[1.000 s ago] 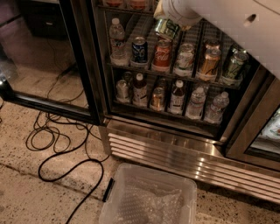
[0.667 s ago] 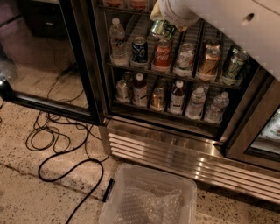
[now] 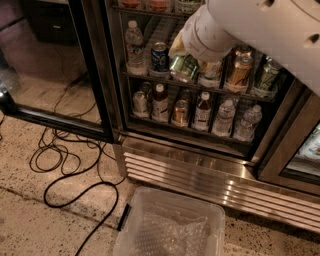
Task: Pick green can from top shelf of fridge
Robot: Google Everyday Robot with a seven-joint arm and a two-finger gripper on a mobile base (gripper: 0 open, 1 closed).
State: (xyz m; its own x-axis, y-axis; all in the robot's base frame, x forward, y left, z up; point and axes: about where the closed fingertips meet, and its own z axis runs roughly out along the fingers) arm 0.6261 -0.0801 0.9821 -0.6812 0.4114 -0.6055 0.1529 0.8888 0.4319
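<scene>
While your gripper point(image 3: 182, 60) squeezes the green can point(image 3: 185, 69) tight, it has come down since a second ago. The can now hangs tipped in front of the middle rack point(image 3: 240, 94) of the fridge point(image 3: 200, 175), below the top shelf point(image 3: 150, 11). Your white arm point(image 3: 260, 30) reaches down from the top right.

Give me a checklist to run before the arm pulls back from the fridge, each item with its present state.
1. Can off the top shelf: ok. The green can hangs tilted below it, in front of the middle rack.
2. End effector at the can: ok, just under the white wrist.
3. Grip firm: ok.
4. Door open: ok, swung out to the left.
5. Neighbours undisturbed: ok. The blue can stands upright beside it.
6. Floor before the fridge: not ok. A cable and a bin lie there.
</scene>
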